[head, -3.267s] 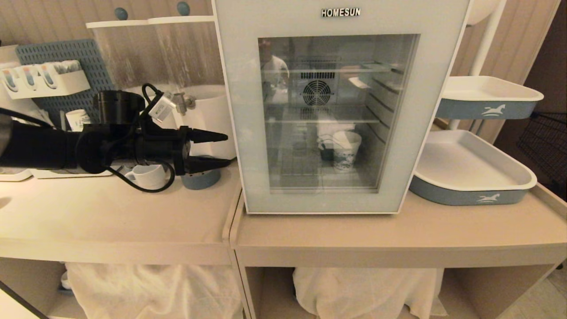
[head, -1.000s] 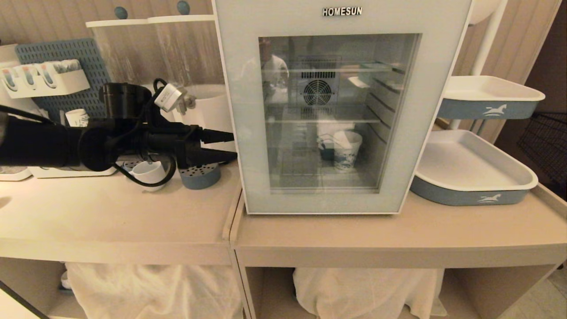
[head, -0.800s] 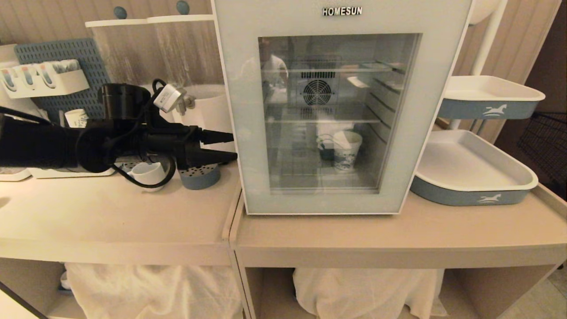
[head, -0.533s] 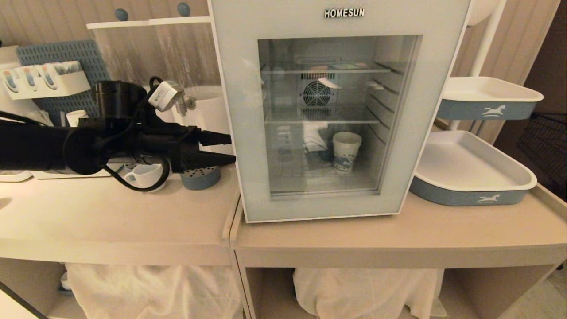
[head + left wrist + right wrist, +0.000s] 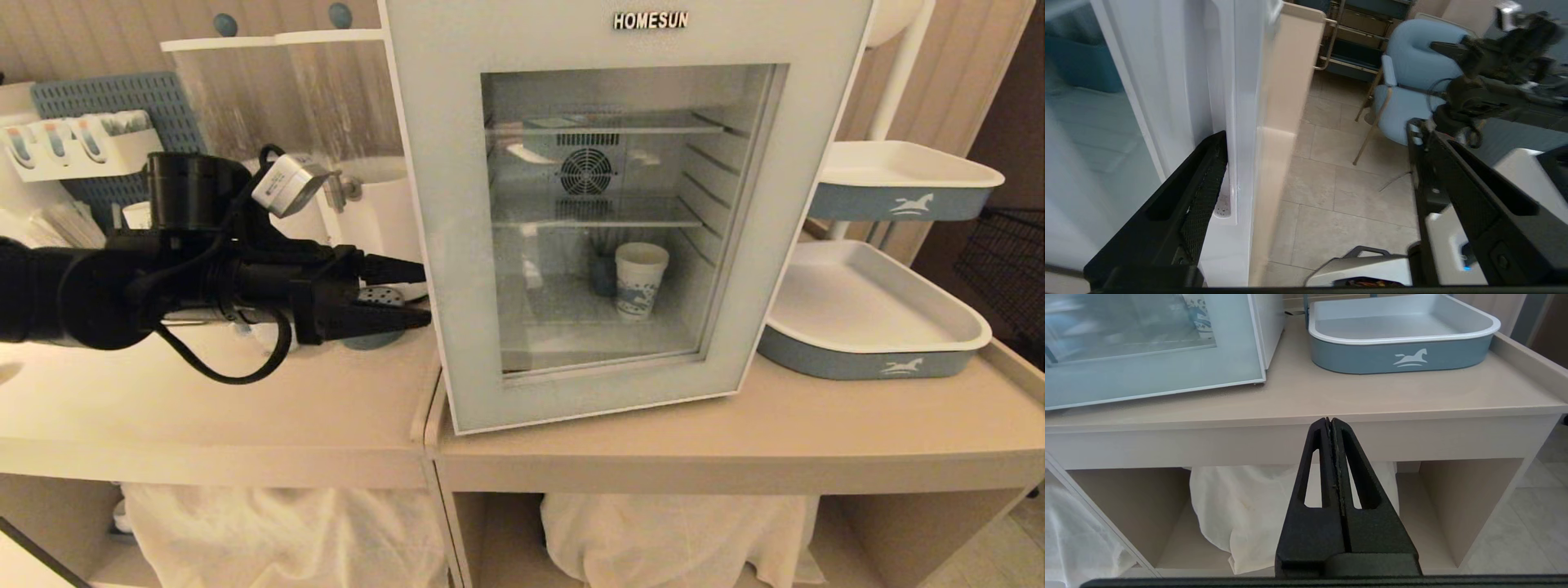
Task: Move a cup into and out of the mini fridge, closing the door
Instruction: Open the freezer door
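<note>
Glass-fronted door (image 5: 457,245) ajar; left gripper (image 5: 412,290), jaws spread, hooks its 9 o'clock edge. Door-opening step; next, swing wider. Right gripper (image 5: 1333,428) pressed together, parked.

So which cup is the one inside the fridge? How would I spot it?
Find the big boxy white mini fridge with HOMESUN on its glass-windowed door. Look through the glass to the bottom level, below the two wire shelves: a tall white paper cup with a blue pattern stands there. It has no handle, and it is the only white cup behind the glass.
</note>
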